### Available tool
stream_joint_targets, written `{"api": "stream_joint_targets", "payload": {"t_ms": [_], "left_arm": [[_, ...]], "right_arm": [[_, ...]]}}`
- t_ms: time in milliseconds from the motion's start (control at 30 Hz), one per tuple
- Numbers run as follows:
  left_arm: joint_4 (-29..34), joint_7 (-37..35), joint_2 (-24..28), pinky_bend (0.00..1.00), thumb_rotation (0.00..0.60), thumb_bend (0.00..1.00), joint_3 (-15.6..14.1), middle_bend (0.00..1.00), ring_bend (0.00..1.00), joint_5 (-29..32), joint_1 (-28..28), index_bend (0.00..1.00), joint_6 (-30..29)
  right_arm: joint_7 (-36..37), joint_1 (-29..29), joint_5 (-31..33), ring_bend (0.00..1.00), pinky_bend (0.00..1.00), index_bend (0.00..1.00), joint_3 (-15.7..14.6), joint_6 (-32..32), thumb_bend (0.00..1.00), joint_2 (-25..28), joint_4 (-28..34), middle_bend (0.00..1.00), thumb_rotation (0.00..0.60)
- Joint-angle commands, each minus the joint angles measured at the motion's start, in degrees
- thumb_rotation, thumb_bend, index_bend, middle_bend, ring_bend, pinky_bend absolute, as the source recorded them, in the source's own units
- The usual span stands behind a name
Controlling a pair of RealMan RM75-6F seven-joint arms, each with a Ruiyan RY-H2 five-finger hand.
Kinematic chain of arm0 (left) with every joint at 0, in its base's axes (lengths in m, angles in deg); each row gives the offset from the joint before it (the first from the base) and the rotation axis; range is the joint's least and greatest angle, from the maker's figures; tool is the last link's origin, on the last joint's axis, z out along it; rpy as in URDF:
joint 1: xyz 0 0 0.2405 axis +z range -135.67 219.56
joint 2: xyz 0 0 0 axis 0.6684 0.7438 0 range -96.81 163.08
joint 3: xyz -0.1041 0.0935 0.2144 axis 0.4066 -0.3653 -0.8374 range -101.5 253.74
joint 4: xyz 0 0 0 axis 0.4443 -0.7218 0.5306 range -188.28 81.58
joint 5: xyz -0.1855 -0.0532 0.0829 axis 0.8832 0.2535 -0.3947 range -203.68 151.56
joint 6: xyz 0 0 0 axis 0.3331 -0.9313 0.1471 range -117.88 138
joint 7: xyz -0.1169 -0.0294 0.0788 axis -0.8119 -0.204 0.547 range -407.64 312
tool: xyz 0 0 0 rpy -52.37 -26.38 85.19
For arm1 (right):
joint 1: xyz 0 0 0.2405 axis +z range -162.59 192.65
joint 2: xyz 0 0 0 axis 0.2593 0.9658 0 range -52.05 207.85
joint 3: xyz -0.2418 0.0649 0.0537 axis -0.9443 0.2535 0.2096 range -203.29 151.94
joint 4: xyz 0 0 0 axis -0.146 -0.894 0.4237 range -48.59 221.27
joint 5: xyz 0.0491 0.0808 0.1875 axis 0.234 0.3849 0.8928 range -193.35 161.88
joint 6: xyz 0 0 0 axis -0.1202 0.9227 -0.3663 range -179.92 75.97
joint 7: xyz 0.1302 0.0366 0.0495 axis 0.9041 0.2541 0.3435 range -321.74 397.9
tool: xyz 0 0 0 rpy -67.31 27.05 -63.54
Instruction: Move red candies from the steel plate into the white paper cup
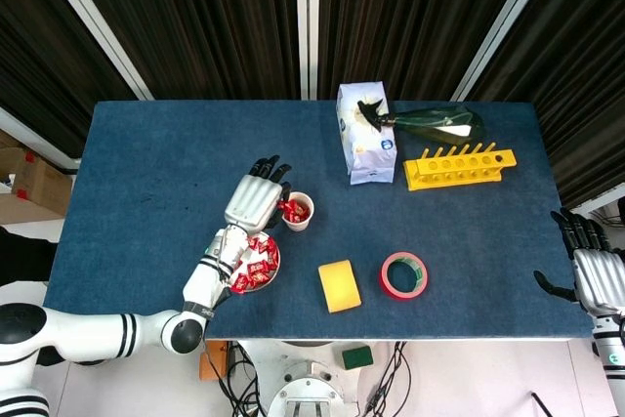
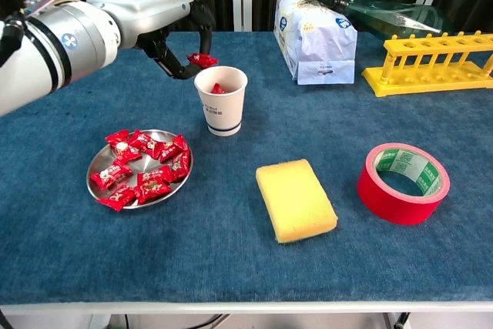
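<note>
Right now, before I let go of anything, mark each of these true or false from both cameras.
1. The left robot hand pinches a red candy just above the rim of the white paper cup. True.
2. The cup is empty. False: a red candy already lies inside.
3. The steel plate holds several more red candies. True.
4. The yellow sponge lies on the plate. False: it lies on the blue table, apart from the plate.
5. The right robot hand holds the red tape roll. False: it sits at the table's edge, holding nothing.
</note>
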Motion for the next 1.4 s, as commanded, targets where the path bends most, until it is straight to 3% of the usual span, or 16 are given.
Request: {"api": "stream_joint_targets", "payload": {"t_ms": [33, 167, 267, 500, 700, 833, 1400], "left_arm": [[0.21, -1.36, 0.22, 0.11, 0.600, 0.32, -0.21, 0.15, 0.02, -0.36, -0.02, 0.25, 0.11], [0.88, -3.36, 0.81, 0.11, 0.600, 0.26, -0.74, 0.15, 0.02, -2.15, 0.34, 0.11, -0.51], [2.67, -3.72, 2.00, 0.11, 0.600, 0.25, -1.72, 0.15, 0.02, -3.28, 1.15, 0.09, -1.69], [11.31, -2.46, 8.37, 0.11, 0.600, 0.25, -8.32, 0.15, 0.02, -5.77, 7.12, 0.18, -7.65], [13.60, -0.67, 11.86, 0.11, 0.600, 0.25, -14.16, 0.15, 0.02, -4.72, 10.48, 0.26, -7.92], [13.84, -0.88, 12.70, 0.11, 0.600, 0.25, -16.38, 0.15, 0.02, -4.80, 11.73, 0.30, -7.30], [9.39, -6.54, 9.21, 0.11, 0.600, 0.21, -18.04, 0.15, 0.02, -6.70, 14.11, 0.37, -3.26]], "right_arm": [[0.14, 0.05, 0.03, 0.00, 0.00, 0.02, 0.03, -0.11, 0.24, 0.04, -0.11, 0.02, 0.600], [-0.12, 0.19, 0.02, 0.00, 0.00, 0.02, -0.07, -0.43, 0.24, -0.04, -0.07, 0.02, 0.600], [-0.42, 0.12, -0.07, 0.00, 0.00, 0.02, -0.11, -0.23, 0.24, -0.09, 0.10, 0.02, 0.600], [-0.47, 0.07, 0.20, 0.00, 0.00, 0.02, -0.03, -0.21, 0.24, -0.13, 0.14, 0.02, 0.600], [-1.18, 0.13, -0.27, 0.00, 0.00, 0.02, -0.34, -0.28, 0.24, -0.25, 0.50, 0.02, 0.600], [-1.33, 0.01, -0.37, 0.00, 0.00, 0.02, -0.39, -0.03, 0.24, -0.27, 0.64, 0.02, 0.600], [-0.83, 0.41, 0.12, 0.00, 0.00, 0.02, -0.24, -0.90, 0.24, -0.24, 0.23, 0.03, 0.600]]}}
